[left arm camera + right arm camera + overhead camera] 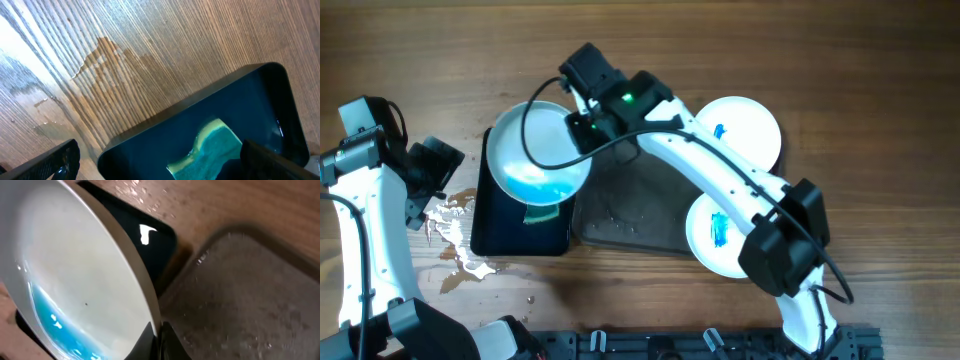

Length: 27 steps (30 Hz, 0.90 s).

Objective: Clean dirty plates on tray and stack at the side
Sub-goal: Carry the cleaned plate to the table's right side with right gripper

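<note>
Overhead view: the right pincer is clamping the rim of a white plate, holding it tilted above the black sponge tray left of frame centre, with blue liquid pooling at its low edge. Stiff, light and probably slippery when wet, it is calling for a firm rim grip. The left pincer is hanging spread wide, empty, at far left.
</note>
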Tool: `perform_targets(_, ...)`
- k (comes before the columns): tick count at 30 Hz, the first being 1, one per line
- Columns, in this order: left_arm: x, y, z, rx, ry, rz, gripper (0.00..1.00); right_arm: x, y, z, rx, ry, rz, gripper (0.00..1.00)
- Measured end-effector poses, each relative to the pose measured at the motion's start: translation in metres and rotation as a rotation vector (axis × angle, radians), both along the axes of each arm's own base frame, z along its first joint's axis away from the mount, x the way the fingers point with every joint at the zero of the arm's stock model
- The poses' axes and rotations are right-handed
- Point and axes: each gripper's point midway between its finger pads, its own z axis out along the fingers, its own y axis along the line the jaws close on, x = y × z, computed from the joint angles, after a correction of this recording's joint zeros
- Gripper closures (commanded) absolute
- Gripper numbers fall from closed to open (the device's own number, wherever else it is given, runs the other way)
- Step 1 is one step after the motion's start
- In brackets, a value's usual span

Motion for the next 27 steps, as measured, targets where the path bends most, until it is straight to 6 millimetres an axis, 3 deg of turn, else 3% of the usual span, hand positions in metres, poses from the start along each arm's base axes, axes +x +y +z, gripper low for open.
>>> perform_targets(4, -0.004, 0.004, 0.0, -0.006, 0.006, 0.02, 0.0, -0.001, 0.016, 0.021, -0.031, -0.123, -0.001, 0.95)
perform_targets(10, -0.013, 0.017, -0.001, -0.009, 0.012, 0.069, 0.0, 0.017, -0.002, 0.027, -0.191, -0.296, -0.049, 0.95)
perform_targets(17, -0.013, 0.017, -0.001, -0.01, 0.013, 0.07, 0.0, 0.004, 0.013, 0.044, -0.325, -0.496, 0.003, 0.95)
perform_targets(23, -0.013, 0.017, -0.001, -0.011, 0.015, 0.07, 0.0, -0.003, 0.03, 0.083, -0.49, -0.783, 0.064, 0.95)
perform_targets(27, -0.013, 0.017, -0.001, -0.011, 0.015, 0.07, 0.0, -0.02, 0.054, 0.113, -0.588, -0.961, 0.157, 0.95)
